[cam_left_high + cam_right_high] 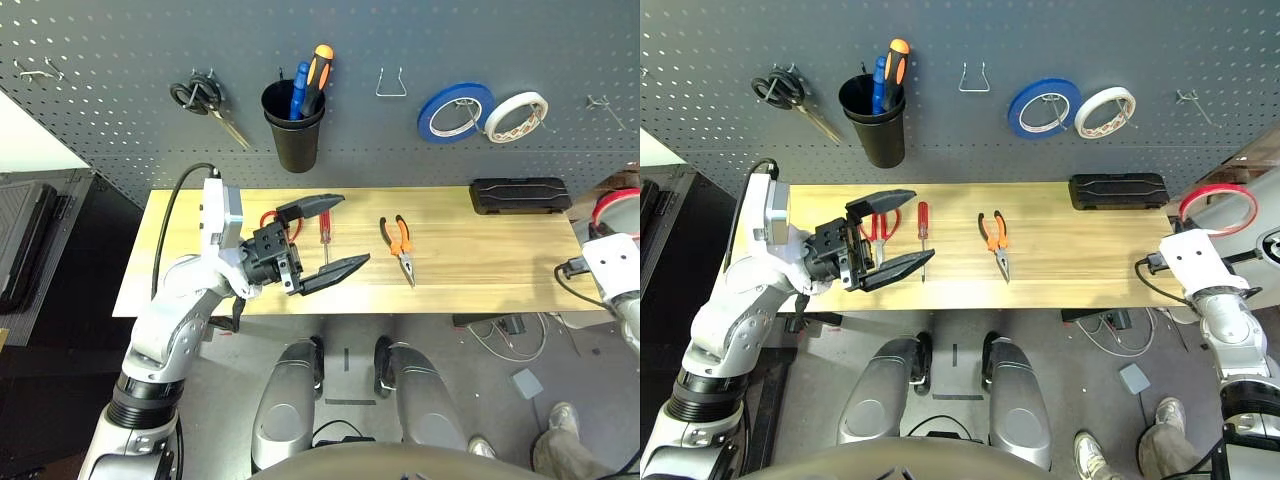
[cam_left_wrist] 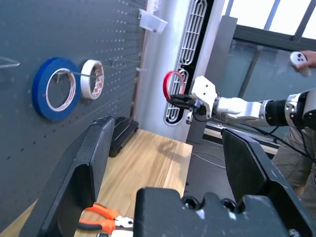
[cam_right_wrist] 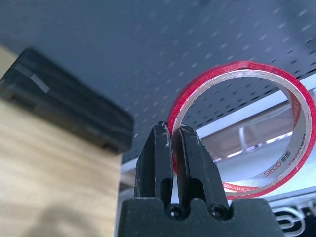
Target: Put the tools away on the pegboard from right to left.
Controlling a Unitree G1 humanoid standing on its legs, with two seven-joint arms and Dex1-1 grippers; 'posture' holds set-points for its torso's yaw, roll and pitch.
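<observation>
Across the views: thin red tape ring (image 3: 256,123) pinched in right claw (image 3: 174,136), off worktop's (image 1: 1090,250) right end, before dark perforated pegboard (image 1: 970,140); black case (image 1: 1118,190) nearby; pliers (image 1: 994,240), screwdriver (image 1: 923,238), red-handled scissors (image 1: 880,228) flat on pale wood; left claw (image 1: 885,235) spread, empty

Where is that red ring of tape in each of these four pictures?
Left eye view: red tape ring at the far right edge, beyond the bench end.
Right eye view: at the right, above the right pincer's white wrist, past the black case.
Left wrist view: mid-picture, held up by the right pincer.
Right wrist view: large, clamped between the fingers.
Shared landmark: the black case, on the bench.
</observation>
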